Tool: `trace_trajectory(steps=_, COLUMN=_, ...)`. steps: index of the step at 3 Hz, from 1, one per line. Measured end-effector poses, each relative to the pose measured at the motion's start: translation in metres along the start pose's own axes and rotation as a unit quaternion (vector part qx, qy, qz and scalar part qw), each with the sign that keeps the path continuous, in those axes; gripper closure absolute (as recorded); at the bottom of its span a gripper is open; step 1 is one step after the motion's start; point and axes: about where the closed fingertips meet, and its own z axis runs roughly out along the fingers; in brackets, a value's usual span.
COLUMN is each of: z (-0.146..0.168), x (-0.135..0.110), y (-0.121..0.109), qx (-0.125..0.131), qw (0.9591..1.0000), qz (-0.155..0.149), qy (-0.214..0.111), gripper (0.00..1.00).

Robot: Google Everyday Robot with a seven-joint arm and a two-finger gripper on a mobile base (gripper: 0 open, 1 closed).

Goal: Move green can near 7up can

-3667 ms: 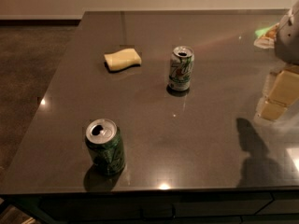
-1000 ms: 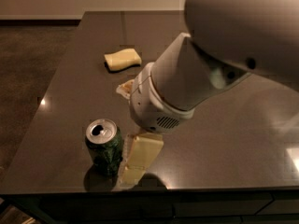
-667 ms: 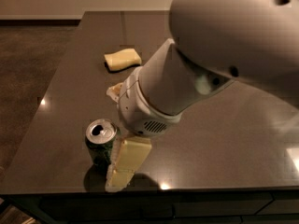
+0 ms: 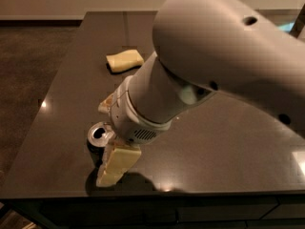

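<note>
While spread wide, claw (image 4: pixel 106 143) straddles green can (image 4: pixel 97 134).

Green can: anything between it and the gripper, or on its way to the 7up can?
Nothing visible: the gripper is open astride the green can at the table's near edge. The 7up can is not in view past the arm, so that path cannot be judged.

We have one camera, set high behind the bulky pale grey robot arm (image 4: pixel 214 46) and looking steeply down. The arm crowds our view from close up. The cream-coloured gripper (image 4: pixel 104 143) hangs lower left, with the dark glossy desk (image 4: pixel 228 142) stretching away beyond it.
</note>
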Motion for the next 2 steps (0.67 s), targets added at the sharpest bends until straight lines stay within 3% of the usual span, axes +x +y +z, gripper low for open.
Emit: trace_trajectory(steps=2, z=-0.0054, x=0.0016, y=-0.0135, qx=0.003, qw=1.0, qz=0.008, qy=0.004, gripper=0.65)
